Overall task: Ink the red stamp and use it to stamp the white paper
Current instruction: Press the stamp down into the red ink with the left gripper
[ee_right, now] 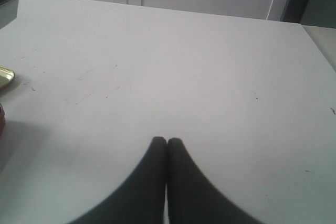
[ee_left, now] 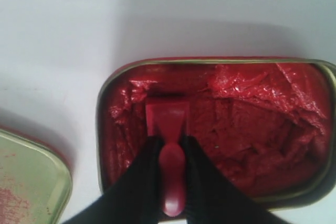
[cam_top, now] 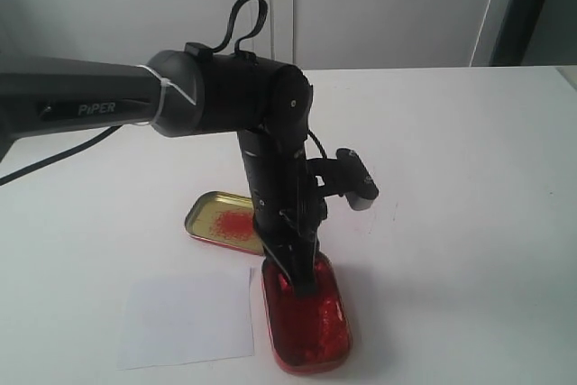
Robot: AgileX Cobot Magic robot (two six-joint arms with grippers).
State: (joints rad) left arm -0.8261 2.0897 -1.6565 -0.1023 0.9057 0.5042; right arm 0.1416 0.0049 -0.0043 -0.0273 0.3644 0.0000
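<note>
My left gripper [ee_left: 169,141] is shut on the knobbed handle of the red stamp [ee_left: 168,121], whose block base is pressed into the red ink of the oblong tin [ee_left: 252,129]. In the exterior view the left gripper [cam_top: 297,279] reaches down into the far end of that ink tin [cam_top: 311,326]; the stamp is hidden there behind the fingers. The white paper [cam_top: 187,320] lies flat on the table just left of the tin. My right gripper [ee_right: 167,141] is shut on nothing, over bare table, and does not show in the exterior view.
The gold tin lid [cam_top: 221,220] with a red smudge lies behind the paper, next to the ink tin; its corner shows in the left wrist view [ee_left: 26,182]. The left arm [cam_top: 117,101] spans the upper left. The white table [cam_top: 469,178] stretches to the right.
</note>
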